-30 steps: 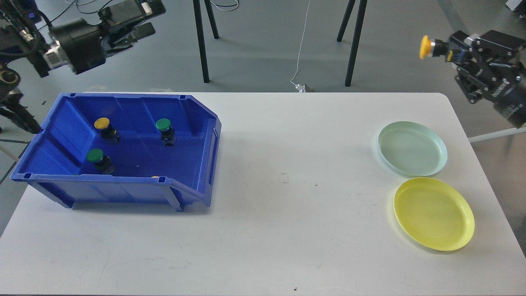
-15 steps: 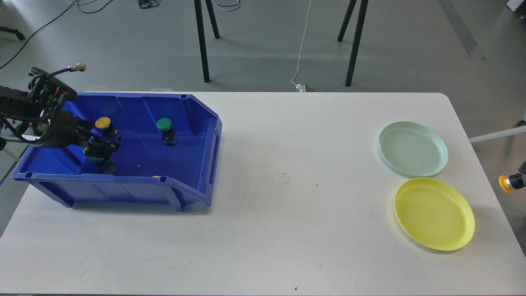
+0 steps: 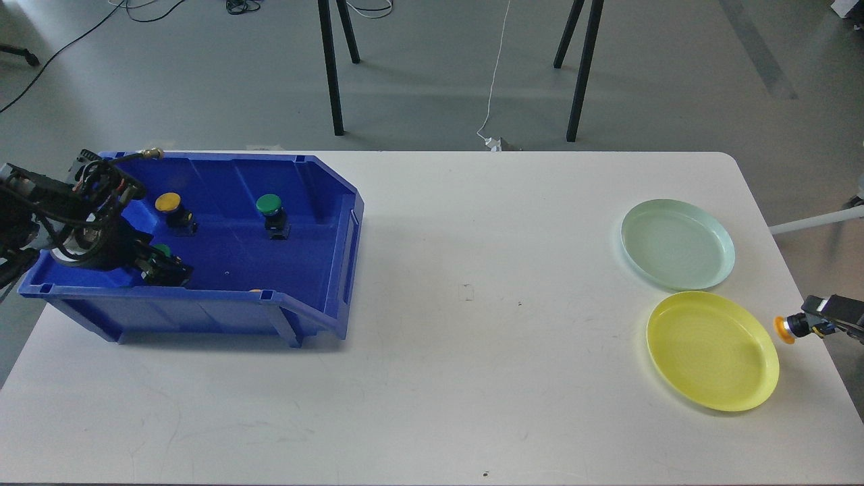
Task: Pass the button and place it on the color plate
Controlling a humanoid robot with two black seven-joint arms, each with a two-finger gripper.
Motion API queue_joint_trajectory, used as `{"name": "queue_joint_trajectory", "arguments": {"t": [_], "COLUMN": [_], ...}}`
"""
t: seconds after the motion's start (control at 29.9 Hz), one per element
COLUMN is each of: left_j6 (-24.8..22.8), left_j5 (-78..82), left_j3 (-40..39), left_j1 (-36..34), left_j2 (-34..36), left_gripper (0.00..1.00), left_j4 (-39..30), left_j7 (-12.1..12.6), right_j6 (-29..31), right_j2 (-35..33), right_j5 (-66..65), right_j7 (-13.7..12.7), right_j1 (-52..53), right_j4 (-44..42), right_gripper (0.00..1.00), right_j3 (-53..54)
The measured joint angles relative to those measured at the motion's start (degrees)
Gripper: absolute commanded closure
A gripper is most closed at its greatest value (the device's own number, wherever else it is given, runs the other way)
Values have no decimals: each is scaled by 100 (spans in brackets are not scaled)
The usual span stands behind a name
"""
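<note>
A blue bin (image 3: 351, 223) at the table's left holds a yellow button (image 3: 168, 202), a green button (image 3: 268, 203) and a second green button (image 3: 162, 251). My left gripper (image 3: 164, 268) reaches down into the bin's front-left corner, right at that second green button; its dark fingers cannot be told apart. My right gripper (image 3: 804, 325) enters at the right edge, shut on a yellow-orange button (image 3: 782, 329), held just right of the yellow plate (image 3: 712, 351). A pale green plate (image 3: 677, 243) lies behind the yellow one.
A sliver of another yellow button (image 3: 255, 290) peeks over the bin's front rim. The white table (image 3: 472, 337) ends close to the right of the plates. Black stand legs (image 3: 331, 74) rise behind the table.
My left gripper sank lower into the bin's front-left corner over the green button. My right gripper moved well down, nearer and to the right with the yellow button, now beside the yellow plate's rim.
</note>
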Motion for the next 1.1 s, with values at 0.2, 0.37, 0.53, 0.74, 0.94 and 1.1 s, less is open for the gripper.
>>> {"name": "queue_joint_trajectory", "arguments": {"t": [0.2,0.37,0.53,0.74,0.94,1.1], "left_j6": [0,0,0,0,0,0], "left_j5": [-16,-54,-60,-60,-397,-1607], "left_j3": [1,1,-4,-18,-99,-151], "left_j1": [66,74,79,38,-296,-1135], "left_j2": [-6,-6,-6,6,88,700], "left_gripper": [42,57,76,91,92,91], "left_j4": [187,203,206,203,17,-686], "left_j7": [0,0,0,0,0,2], "right_j6": [0,0,0,14,72,77], "right_j2": [206,243,253,220,200,263], "right_j5": [8,21,42,118,363,1102], "right_j7": [0,0,0,0,0,0], "right_j1": [13,28,46,148,452,1232], "right_j4": [-39,-38,-45,-48,-63,-69], "right_gripper": [41,17,8,8,7,8], "right_j3": [5,13,34,250,688,839]}}
